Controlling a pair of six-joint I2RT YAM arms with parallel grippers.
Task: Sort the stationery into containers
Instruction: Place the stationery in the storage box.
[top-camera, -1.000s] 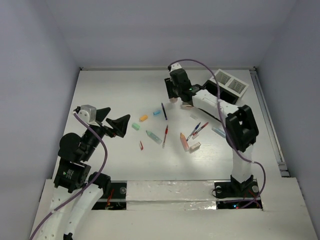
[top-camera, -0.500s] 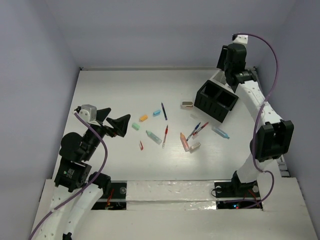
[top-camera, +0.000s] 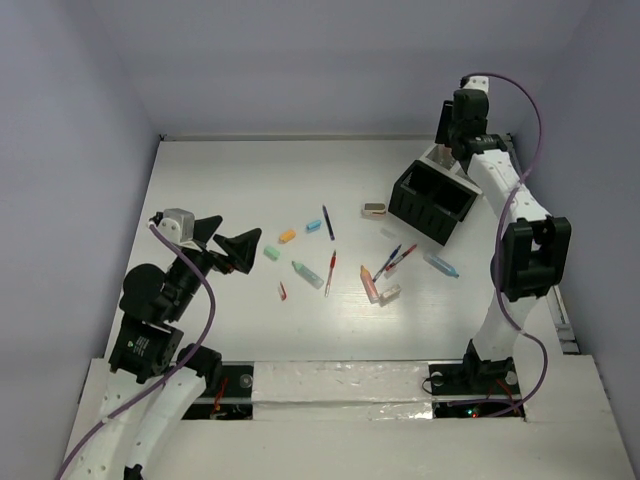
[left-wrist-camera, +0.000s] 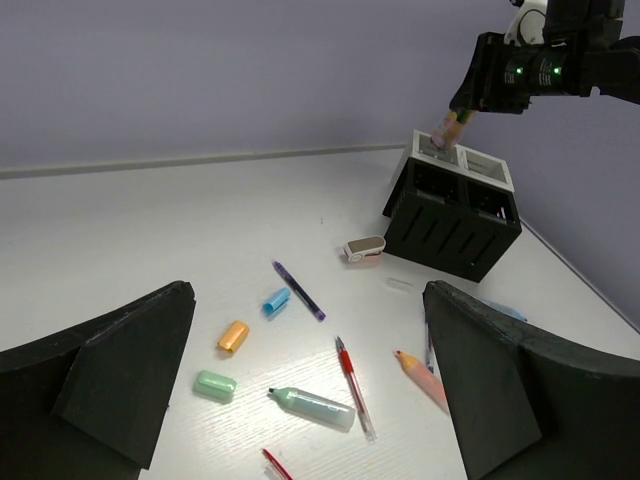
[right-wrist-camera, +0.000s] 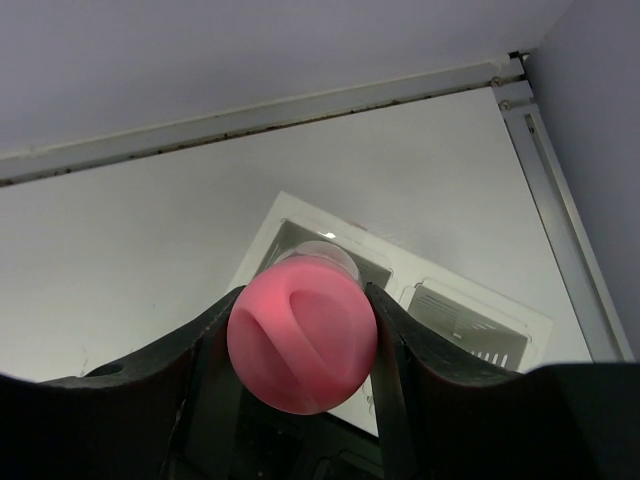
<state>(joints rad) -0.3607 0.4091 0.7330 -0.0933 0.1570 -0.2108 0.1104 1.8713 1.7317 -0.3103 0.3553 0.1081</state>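
The top external camera looks down from behind the arm bases over the whole table (top-camera: 230, 180). The left wrist camera looks low, far ahead between its jaws; the right wrist's peers down past its jaws, close above the organizer (right-wrist-camera: 470, 300), which all three share.

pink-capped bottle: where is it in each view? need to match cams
Top external: cannot be made out, hidden under the right gripper at the far end of the black organizer.
Left wrist: upper right, the pink-capped bottle in that gripper, just above the white section.
Right wrist: centre, pink cap clamped between the fingers.
Shared landmark: the white section.
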